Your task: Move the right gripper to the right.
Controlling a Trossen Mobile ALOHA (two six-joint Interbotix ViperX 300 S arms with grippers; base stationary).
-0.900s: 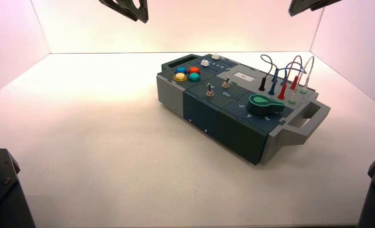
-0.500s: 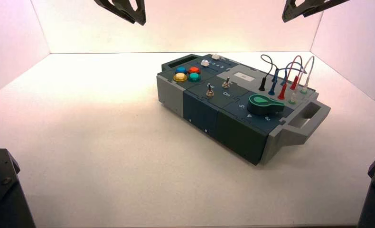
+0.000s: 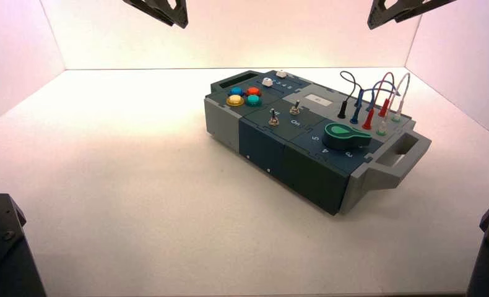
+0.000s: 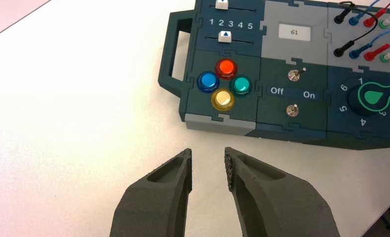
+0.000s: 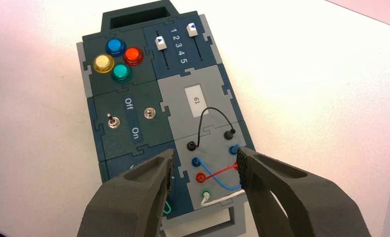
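My right gripper (image 3: 373, 18) hangs high at the top right of the high view, above and behind the box (image 3: 310, 170). In the right wrist view its fingers (image 5: 204, 157) stand wide apart and empty, over the box's wire end with its black, blue, red and white wires (image 5: 217, 170). My left gripper (image 3: 179, 17) hangs at the top left, open and empty. In the left wrist view it (image 4: 208, 154) is over bare table just short of the box's four coloured buttons (image 4: 224, 84).
The box lies slanted right of centre, with a handle (image 3: 403, 151) at its near right end. It bears two toggle switches (image 3: 273, 117), a green knob (image 3: 344, 136), two sliders (image 3: 273, 78) and a small display (image 4: 294, 32) reading 61. White walls enclose the table.
The right gripper's tip shifted slightly left and lower from 0.9 s ago and has held still since. The left gripper rose a little. The box has not moved.
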